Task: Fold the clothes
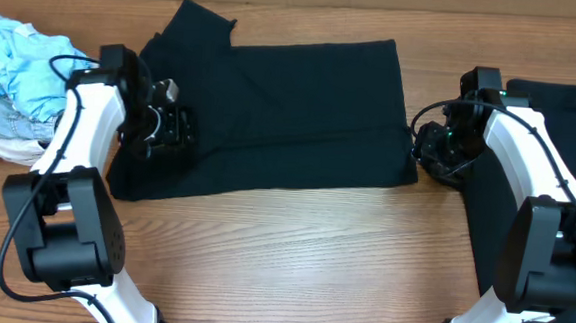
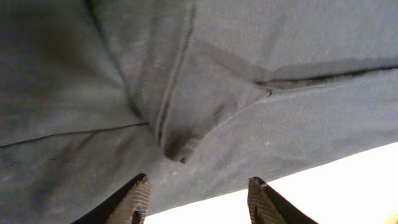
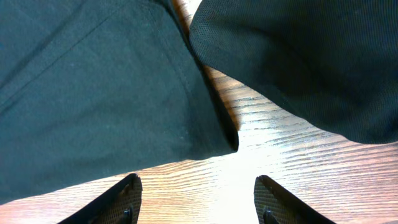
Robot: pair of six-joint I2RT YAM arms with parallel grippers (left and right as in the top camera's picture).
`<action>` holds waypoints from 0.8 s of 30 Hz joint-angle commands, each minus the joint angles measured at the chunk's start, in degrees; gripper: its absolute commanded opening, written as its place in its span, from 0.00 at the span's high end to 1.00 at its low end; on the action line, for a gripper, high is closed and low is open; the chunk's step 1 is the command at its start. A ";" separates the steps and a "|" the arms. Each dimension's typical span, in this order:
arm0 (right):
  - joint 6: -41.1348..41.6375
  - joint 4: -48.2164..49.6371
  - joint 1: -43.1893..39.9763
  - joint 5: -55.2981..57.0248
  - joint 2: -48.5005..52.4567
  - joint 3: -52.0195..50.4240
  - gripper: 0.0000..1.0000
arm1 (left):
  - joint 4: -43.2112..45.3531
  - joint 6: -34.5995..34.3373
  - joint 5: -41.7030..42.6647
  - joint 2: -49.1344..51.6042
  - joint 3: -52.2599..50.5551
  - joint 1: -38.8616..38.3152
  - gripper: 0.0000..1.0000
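From overhead, you have the black T-shirt [image 1: 291, 112] lying flat on the wood-grain worktop [image 1: 292, 252]. It is soft and matte, folded into a broad rectangle with one sleeve poking out at its upper left corner. The left pincer [image 1: 170, 124] sits over the shirt's left end and the right pincer [image 1: 434, 150] is at its right edge. Beyond that right edge a second black garment [image 1: 561, 128] lies partly under the right arm. Left of the shirt is a crumpled heap of pale blue and white cloth [image 1: 18, 65].

In the left wrist view, your left pincer's fingers [image 2: 138, 198] stand apart with nothing held. Ahead of them the shirt shows a stitched seam and overlapping folded layers, and the worktop is glaring white past its lower edge.

In the right wrist view, the right pincer is also spread and empty over bare wood. The shirt's hemmed corner lies just ahead of it. The second black garment is rounder and finer in weave, and it lies close beside that corner without touching it.
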 commanded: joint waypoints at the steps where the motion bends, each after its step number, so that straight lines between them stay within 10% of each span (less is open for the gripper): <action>1: -0.24 0.15 0.26 -0.44 -1.27 1.05 0.38 | 0.85 0.55 -4.57 -0.66 -2.01 -2.38 0.39; 8: -0.24 0.20 0.26 -0.44 -1.27 1.05 0.39 | 3.98 -1.68 -7.74 -0.66 -7.06 -4.02 0.41; 13: -0.24 0.20 0.26 -0.44 -1.27 1.05 0.38 | 6.88 -2.21 -8.41 -0.66 -7.69 -4.02 0.62; 24: -0.24 0.15 0.26 -0.44 -1.27 1.05 0.38 | 10.80 -2.16 -10.19 -0.63 -8.46 -5.05 0.48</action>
